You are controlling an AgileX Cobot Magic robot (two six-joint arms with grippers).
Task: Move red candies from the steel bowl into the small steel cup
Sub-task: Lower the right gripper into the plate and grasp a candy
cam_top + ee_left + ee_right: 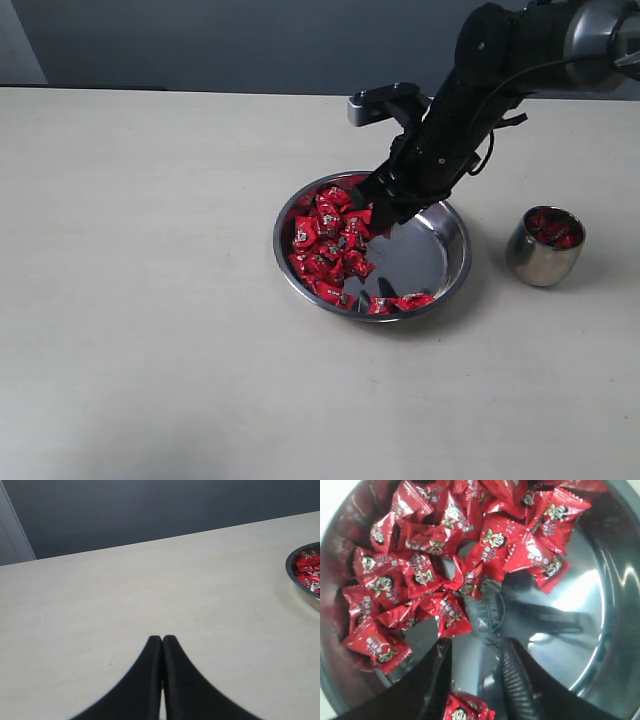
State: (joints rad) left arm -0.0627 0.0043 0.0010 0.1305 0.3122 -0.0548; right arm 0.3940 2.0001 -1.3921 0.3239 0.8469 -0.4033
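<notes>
The steel bowl (425,258) sits mid-table, with red candies (325,240) heaped in its left half and a few at its front rim. My right gripper (377,205) reaches down towards the bowl at the edge of the heap. In the right wrist view its jaws (476,645) stand open over the bare steel floor (580,605), just short of the candy pile (435,565). One candy (467,707) lies on the bowl floor below the fingers, not pinched. The small steel cup (541,262) stands to the right with red candies (552,228) inside. My left gripper (162,639) is shut with nothing in it.
The cream table (150,300) stretches wide to the left and front of the bowl. In the left wrist view the bowl's rim (300,582) and a few candies (307,567) show at the right edge. A dark wall runs behind the table.
</notes>
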